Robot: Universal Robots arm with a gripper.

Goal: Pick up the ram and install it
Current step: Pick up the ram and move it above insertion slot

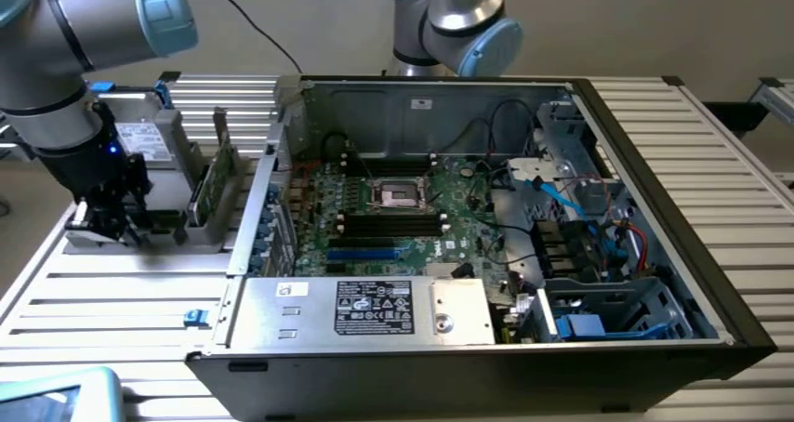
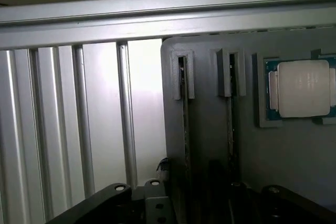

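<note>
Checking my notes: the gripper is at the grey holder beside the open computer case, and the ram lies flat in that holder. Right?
Not flat: the exterior view shows the ram standing on edge in the grey holder. The rest holds: the gripper is at that holder, beside the open computer case.

computer case (image 1: 732,283) sits on the tabletop (image 1: 112,301), motherboard (image 1: 410,222) flat inside. just beside it, at the exterior view's left, a holder (image 1: 199,231): the ram (image 1: 214,188) stands on edge in it, gripper (image 1: 106,229) over the holder's end farthest from the case.
</note>
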